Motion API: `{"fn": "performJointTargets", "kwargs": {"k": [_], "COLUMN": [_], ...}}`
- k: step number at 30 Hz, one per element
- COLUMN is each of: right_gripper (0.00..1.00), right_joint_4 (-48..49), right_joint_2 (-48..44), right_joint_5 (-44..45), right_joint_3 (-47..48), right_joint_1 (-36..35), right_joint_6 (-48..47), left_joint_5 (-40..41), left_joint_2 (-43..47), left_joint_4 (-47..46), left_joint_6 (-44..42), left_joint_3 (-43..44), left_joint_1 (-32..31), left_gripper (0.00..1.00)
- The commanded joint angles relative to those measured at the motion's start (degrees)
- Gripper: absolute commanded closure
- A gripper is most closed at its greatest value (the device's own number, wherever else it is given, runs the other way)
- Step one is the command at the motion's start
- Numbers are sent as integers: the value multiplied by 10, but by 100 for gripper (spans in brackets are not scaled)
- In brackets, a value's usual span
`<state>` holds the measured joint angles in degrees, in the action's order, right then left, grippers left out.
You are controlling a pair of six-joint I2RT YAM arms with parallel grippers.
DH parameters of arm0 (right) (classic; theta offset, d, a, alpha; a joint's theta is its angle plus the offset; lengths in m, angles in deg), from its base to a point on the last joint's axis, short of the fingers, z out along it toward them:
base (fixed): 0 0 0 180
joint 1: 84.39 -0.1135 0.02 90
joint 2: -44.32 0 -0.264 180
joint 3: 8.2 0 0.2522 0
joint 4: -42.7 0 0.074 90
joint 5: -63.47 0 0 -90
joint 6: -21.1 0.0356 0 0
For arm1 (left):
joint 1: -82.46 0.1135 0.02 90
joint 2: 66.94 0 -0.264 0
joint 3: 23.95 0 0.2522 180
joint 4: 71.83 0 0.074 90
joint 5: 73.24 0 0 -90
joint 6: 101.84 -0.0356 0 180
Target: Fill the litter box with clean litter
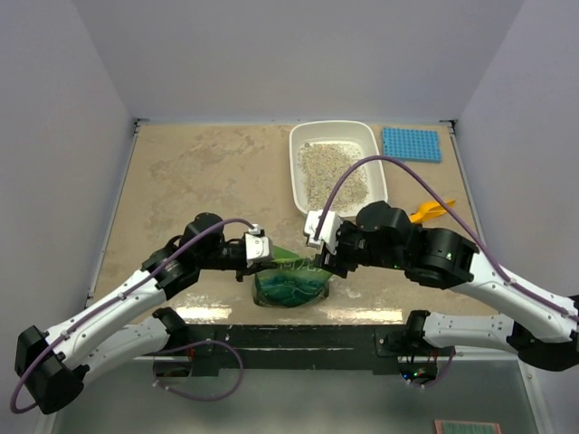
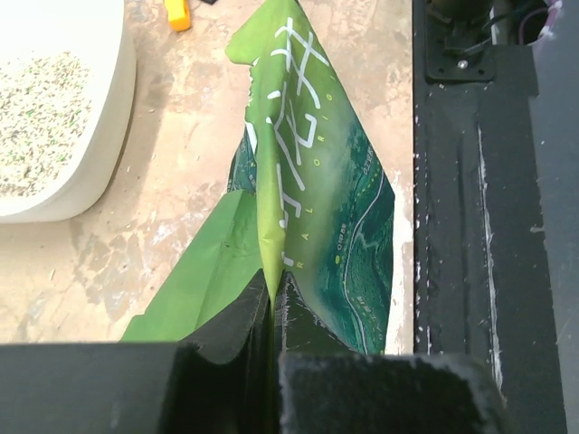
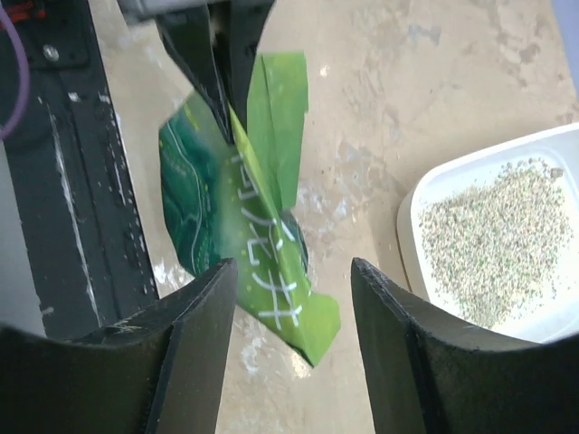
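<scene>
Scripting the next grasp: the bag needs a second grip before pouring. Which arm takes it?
Right, probably. The right gripper is open just over the green bag's free corner, while the left gripper is shut on the bag's top edge.

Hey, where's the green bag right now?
In the top view the green bag stands low and central, its top pinched by the left pincer; the litter box lies beyond it, slightly right.
</scene>
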<state>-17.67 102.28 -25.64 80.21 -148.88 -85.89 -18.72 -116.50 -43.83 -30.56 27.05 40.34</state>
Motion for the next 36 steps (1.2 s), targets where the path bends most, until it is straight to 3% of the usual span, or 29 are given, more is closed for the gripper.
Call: {"fn": "performJointTargets", "kwargs": {"k": [1, 7, 14, 22, 31, 36], "right_gripper": [43, 42, 41, 43, 45, 55], "right_joint_4": [-14, 0, 49, 70, 90, 97], "right_joint_2": [3, -13, -20, 8, 51, 81], "right_joint_5": [18, -23, -81, -165, -229, -270], "right_joint_3": [-40, -100, -149, -144, -146, -145], "right_joint_1": [0, 9, 49, 94, 95, 96], "right_joint_6": [-47, -90, -146, -175, -168, -166], "left_joint_5": [46, 47, 9, -10, -18, -7], "left_joint_2": [37, 50, 76, 114, 122, 132], "left_joint_4": [42, 98, 77, 67, 48, 46], "left_joint_6": [-54, -69, -49, -47, -46, -45], "left_joint_3": [14, 49, 21, 8, -2, -7], "left_joint_1": [10, 9, 9, 10, 9, 9], "left_gripper": [100, 100, 100, 100, 100, 100]}}
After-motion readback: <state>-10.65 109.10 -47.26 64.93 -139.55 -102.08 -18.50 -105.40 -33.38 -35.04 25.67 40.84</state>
